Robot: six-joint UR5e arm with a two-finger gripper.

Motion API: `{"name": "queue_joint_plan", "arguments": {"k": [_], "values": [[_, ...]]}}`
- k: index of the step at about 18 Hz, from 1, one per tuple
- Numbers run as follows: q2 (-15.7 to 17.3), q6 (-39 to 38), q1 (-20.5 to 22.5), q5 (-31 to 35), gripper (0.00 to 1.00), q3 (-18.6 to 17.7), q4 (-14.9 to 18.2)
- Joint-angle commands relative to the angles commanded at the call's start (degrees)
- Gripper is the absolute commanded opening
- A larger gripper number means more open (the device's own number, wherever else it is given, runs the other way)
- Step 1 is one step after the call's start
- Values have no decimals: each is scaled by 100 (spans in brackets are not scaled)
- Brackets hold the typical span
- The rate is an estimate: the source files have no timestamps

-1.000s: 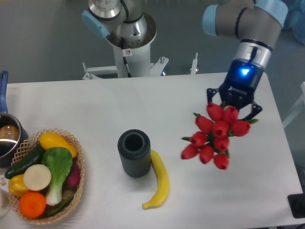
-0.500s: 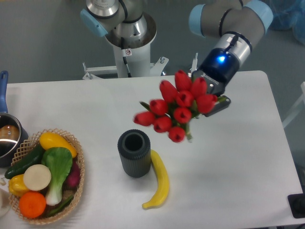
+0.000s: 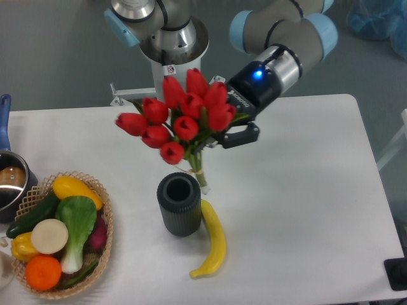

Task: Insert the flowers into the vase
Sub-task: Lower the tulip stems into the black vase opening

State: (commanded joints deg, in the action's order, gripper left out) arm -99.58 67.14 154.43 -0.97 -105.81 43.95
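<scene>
Nearest the bottom edge I see the banana (image 3: pixel 212 244) lying on the table (image 3: pixel 318 210), its upper end just beside the vase (image 3: pixel 179 204). At the lower left sits the basket (image 3: pixel 102 219), holding an orange, a yellow pepper, a cucumber, a lemon-like yellow fruit, a leafy green vegetable, a pale round piece and something dark purple. Above it, at the left edge, part of a steel pot (image 3: pixel 11 184) with a blue handle shows; something brownish lies inside, but I cannot tell what.

The vase stands upright at lower centre, its round mouth open and, as far as I can see, with nothing in it.

Higher up, the flowers (image 3: pixel 181 117) hang in the air at upper centre, buds toward the upper left, tied stems slanting down to the right with the stem tips just above and right of the vase mouth. The gripper (image 3: pixel 224 130) has its 2 fingers clamped on the bunch near the leaves.

I judge the step in hand to be carrying and lining up. Next I would need to swing the stems more upright, bring their tips over the mouth, lower them in, then release. A tilted entry could catch the rim and tip the vase.
</scene>
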Motion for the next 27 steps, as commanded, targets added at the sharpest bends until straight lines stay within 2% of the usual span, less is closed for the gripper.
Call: {"name": "queue_joint_plan", "arguments": {"k": [5, 11, 19, 27], "values": [[150, 27, -26, -9, 34, -291, 0], [62, 211, -44, -9, 34, -300, 9], [-210, 546, -18, -9, 34, -344, 9], [-307, 906, 35, 0, 34, -721, 9]]}}
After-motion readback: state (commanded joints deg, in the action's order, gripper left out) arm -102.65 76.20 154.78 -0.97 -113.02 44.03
